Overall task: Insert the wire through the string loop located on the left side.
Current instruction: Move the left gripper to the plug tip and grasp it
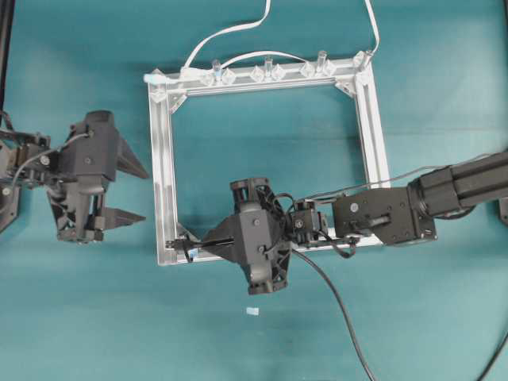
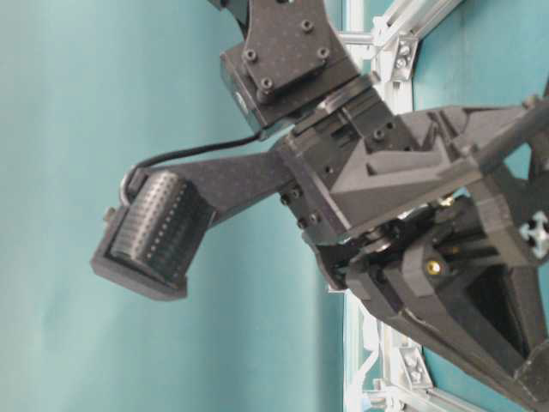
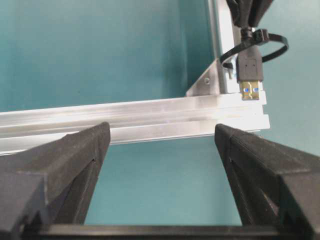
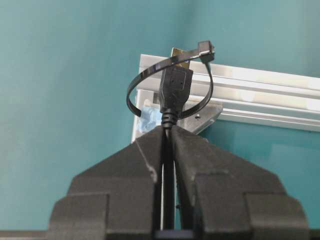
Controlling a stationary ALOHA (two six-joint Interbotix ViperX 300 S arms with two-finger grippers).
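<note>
Inside the string loop [image 4: 170, 82], black wire [image 4: 175, 92] plug.

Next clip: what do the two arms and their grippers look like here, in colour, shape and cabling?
Both arms are matte black. The left gripper has two wedge-shaped fingers tapering to points, with loose black cables at its wrist. The right gripper has the same angular black fingers, a ribbed, vented housing behind them, and black cables looping along a boxy forearm. A white cross-shaped arrow marking shows on one gripper.
</note>
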